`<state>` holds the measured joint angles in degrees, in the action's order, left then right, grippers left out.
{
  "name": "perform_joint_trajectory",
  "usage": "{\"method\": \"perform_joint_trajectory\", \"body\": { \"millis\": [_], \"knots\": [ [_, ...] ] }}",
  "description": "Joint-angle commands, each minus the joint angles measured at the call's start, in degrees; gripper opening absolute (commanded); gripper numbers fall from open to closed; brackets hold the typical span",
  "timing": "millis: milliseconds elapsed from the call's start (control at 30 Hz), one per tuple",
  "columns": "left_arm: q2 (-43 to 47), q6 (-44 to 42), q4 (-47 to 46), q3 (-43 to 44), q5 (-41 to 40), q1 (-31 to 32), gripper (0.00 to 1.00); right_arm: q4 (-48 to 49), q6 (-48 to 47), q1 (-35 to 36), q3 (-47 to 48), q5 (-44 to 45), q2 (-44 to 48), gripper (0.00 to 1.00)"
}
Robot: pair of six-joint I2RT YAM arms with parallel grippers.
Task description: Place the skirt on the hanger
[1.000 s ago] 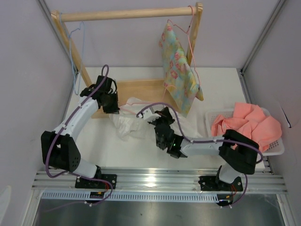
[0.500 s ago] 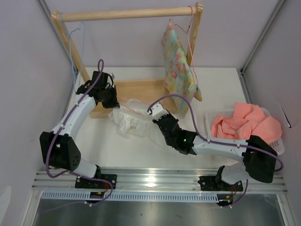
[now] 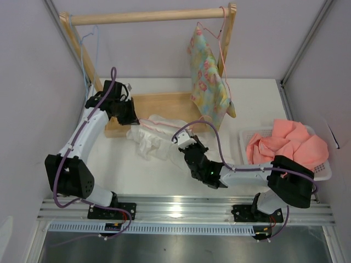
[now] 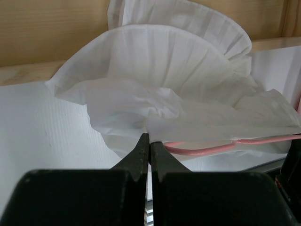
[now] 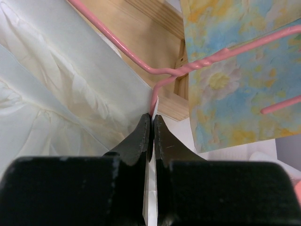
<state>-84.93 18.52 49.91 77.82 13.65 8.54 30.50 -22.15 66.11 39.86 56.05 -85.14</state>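
Note:
The white pleated skirt (image 3: 153,141) hangs between my grippers over the table in front of the rack base, with the pink wire hanger (image 3: 156,125) partly inside it. My left gripper (image 3: 131,119) is shut on the skirt's edge (image 4: 141,113), and the hanger wire (image 4: 202,149) runs just right of its tips. My right gripper (image 3: 186,143) is shut on thin white skirt fabric (image 5: 70,94) right at the hanger's wire (image 5: 141,63), near the twisted neck. The hanger's hook reaches across the floral garment in the right wrist view.
A wooden rack (image 3: 148,16) stands at the back. A floral garment (image 3: 208,82) hangs on it from another pink hanger. A light blue hanger (image 3: 89,52) hangs at its left end. A white basket (image 3: 323,174) with salmon cloth (image 3: 288,143) sits at the right.
My right gripper has drawn back toward the near edge and its arm has folded. The left gripper has risen slightly. The skirt now hangs stretched between them.

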Motion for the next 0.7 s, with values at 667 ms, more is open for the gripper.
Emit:
{"method": "perform_joint_trajectory", "body": {
  "millis": [667],
  "knots": [
    [3.01, 1.33, 1.34, 9.90, -22.88, 21.87, 0.00, -1.38, -4.05, 2.71, 2.50, 6.79, -1.43, 0.00]
  ]
}}
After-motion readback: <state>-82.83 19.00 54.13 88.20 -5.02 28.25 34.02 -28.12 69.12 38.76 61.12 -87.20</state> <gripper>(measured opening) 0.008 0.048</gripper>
